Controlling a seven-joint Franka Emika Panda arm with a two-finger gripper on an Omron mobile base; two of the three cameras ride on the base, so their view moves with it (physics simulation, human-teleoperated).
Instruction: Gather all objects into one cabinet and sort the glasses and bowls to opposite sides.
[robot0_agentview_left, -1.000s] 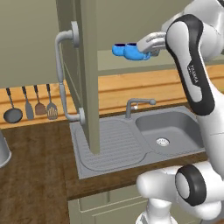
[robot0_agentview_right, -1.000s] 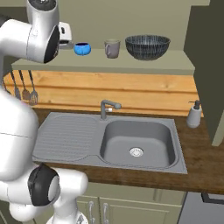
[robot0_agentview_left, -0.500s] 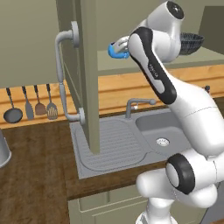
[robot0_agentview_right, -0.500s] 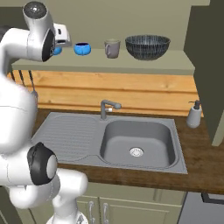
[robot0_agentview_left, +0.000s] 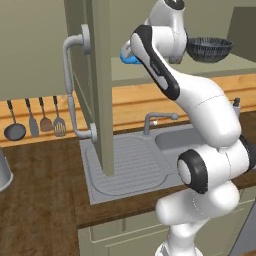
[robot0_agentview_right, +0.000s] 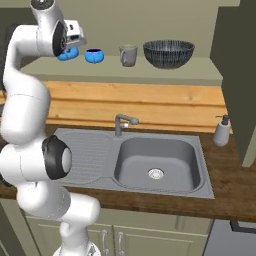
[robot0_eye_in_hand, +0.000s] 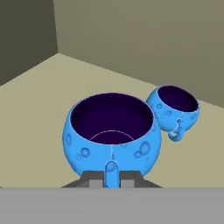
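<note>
On the pale green shelf (robot0_agentview_right: 165, 74) of the open olive-green cabinet, a glossy blue mug (robot0_eye_in_hand: 112, 135) is being gripped by the closed gripper (robot0_eye_in_hand: 111, 179) near the left end, a second blue mug (robot0_agentview_right: 93, 55), grey tumbler (robot0_agentview_right: 128, 55) and wide dark ribbed bowl (robot0_agentview_right: 168, 53) being lined up rightward.

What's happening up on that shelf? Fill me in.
The white arm is reaching up to the cabinet shelf, its fingers shut on the small handle of a blue mug. A second blue mug sits just beyond it, then the grey tumbler, with the wide dark bowl at the far right. The cabinet door stands open.
</note>
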